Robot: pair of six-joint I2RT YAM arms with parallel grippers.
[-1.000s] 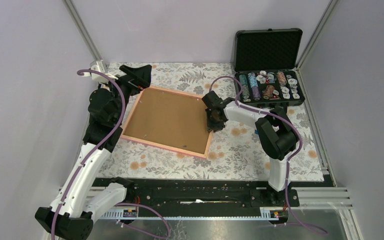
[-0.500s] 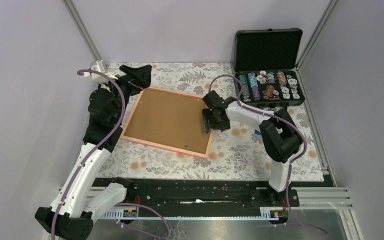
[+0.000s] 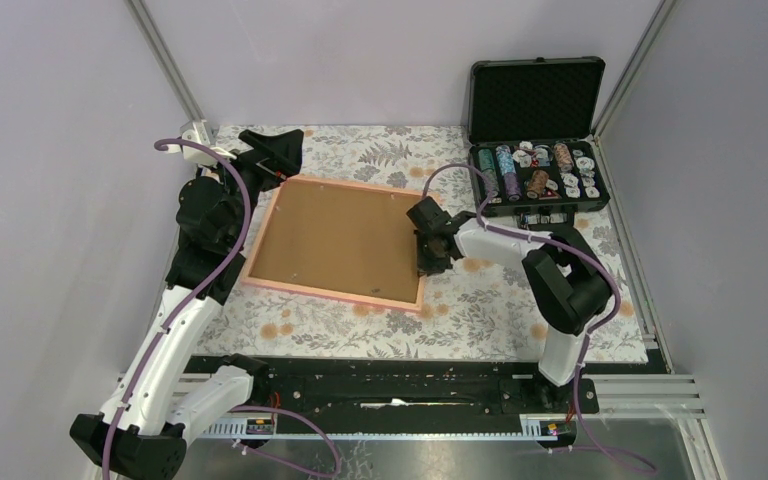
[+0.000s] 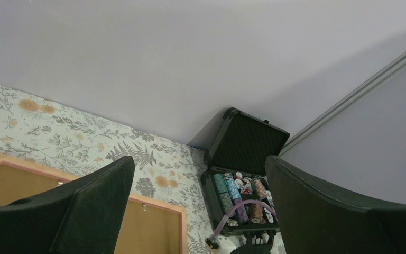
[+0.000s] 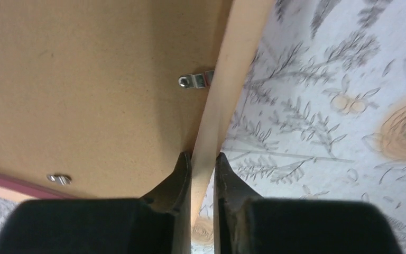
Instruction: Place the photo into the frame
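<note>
View from above: the frame, pink-edged, lies face down in the middle of a floral tablecloth. A brown backing board fills it. The photo shows in no view; whether it sits under the board cannot be told.

The right gripper is at the lower part of the frame's right-hand edge. In its wrist view, the fingers are pinched on the narrow pink rail, one on the board side and one on the cloth side. A small metal tab sits just above them.

The left gripper hovers over the frame's upper left corner, its fingers wide apart and holding nothing.

Likely risks: the hold is on a thin strip only, so the rail may slip out if it is lifted or dragged. A pull from one side could skew the frame across the cloth toward the open chip case at the upper right. If the tabs are not turned in, tilting could drop the board out.
</note>
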